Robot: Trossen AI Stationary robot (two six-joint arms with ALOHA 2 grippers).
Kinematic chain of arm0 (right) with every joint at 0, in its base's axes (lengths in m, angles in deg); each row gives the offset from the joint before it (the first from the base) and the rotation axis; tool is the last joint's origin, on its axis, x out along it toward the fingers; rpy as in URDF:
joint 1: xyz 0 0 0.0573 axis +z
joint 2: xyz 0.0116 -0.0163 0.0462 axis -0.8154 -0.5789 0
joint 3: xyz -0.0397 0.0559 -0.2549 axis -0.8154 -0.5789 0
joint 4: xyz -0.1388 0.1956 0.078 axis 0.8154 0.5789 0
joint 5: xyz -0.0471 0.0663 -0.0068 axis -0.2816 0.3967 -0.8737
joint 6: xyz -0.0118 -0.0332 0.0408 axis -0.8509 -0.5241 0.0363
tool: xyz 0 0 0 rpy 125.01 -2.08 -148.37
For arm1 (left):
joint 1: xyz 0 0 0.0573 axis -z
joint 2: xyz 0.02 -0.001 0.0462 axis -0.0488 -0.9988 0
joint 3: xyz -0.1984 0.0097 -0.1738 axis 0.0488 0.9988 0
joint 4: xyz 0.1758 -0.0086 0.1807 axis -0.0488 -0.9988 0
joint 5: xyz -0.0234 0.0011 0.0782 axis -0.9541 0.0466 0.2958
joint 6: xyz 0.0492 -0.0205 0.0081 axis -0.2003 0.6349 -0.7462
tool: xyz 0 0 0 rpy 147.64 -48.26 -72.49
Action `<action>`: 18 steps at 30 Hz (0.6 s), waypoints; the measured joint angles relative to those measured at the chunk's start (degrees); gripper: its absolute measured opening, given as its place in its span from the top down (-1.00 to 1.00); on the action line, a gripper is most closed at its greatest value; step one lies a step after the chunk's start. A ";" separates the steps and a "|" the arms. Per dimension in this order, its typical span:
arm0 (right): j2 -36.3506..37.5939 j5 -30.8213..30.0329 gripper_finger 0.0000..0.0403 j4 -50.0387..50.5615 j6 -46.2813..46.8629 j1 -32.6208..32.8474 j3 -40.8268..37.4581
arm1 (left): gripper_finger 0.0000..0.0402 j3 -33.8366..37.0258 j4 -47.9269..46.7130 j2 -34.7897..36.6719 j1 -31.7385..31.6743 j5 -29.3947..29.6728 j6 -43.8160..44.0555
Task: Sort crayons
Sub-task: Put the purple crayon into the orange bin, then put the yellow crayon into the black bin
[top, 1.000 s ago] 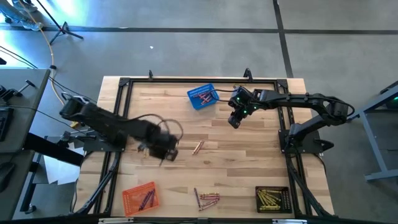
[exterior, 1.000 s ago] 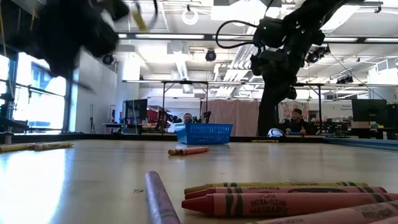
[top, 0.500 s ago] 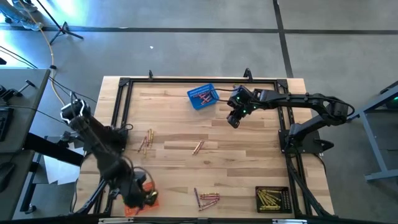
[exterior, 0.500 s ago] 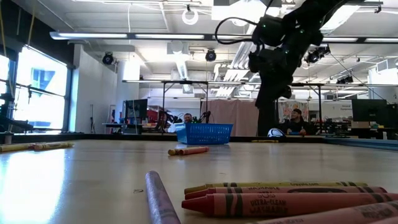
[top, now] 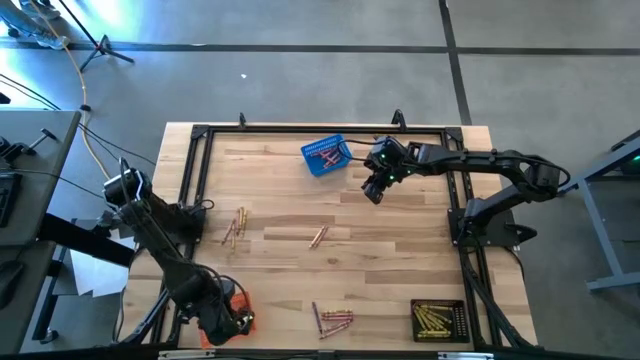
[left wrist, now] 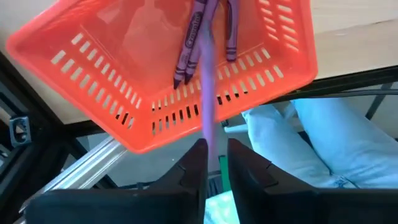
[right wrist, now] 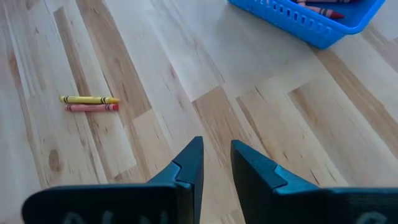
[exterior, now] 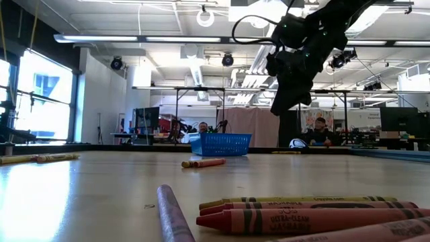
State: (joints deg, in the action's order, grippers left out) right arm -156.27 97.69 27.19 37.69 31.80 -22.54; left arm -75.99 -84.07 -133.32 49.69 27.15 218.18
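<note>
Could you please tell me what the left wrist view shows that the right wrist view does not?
Only the left wrist view shows the orange basket with purple crayons lying in it, and a purple crayon standing between the left gripper fingers above it. Only the right wrist view shows the blue basket, plus a yellow crayon and a red crayon lying side by side on the table, beyond the right gripper. Both views show a basket holding crayons and wooden tabletop.

Left end effector [left wrist: 212, 163] hangs low, right end effector [right wrist: 215, 160] slightly parted.
</note>
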 joint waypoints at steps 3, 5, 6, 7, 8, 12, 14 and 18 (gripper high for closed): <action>0.00 0.00 0.67 -0.02 0.07 0.00 0.01 | 0.67 0.00 -1.57 0.04 0.00 -0.05 -0.78; 0.00 0.00 0.67 -0.02 0.17 -0.02 0.00 | 0.63 0.00 -2.78 0.04 0.00 -0.07 -0.79; 0.00 0.00 0.67 -0.02 0.17 0.00 -0.01 | 0.62 0.00 -3.34 0.04 -0.06 -0.07 -0.83; 0.00 0.00 0.67 -0.04 0.17 0.00 0.00 | 0.60 0.00 -3.94 0.04 -0.23 -0.07 -0.85; 0.00 0.00 0.67 -0.04 0.17 0.00 0.00 | 0.59 0.00 -4.65 0.04 -0.40 -0.08 -0.87; 0.00 0.00 0.67 -0.73 0.17 0.00 0.01 | 0.59 0.00 -8.26 0.04 -2.11 -0.24 -2.82; 0.00 0.00 0.67 -1.44 0.17 0.00 0.00 | 0.60 0.00 -11.28 0.04 -3.92 -0.16 -5.81; 0.00 0.00 0.67 -3.93 0.20 0.00 -0.01 | 0.61 0.00 -22.19 0.06 -9.63 0.24 -14.63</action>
State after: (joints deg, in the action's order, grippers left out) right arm -156.27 97.69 23.27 37.89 31.80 -22.55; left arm -75.99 -106.26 -133.26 40.07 27.39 203.55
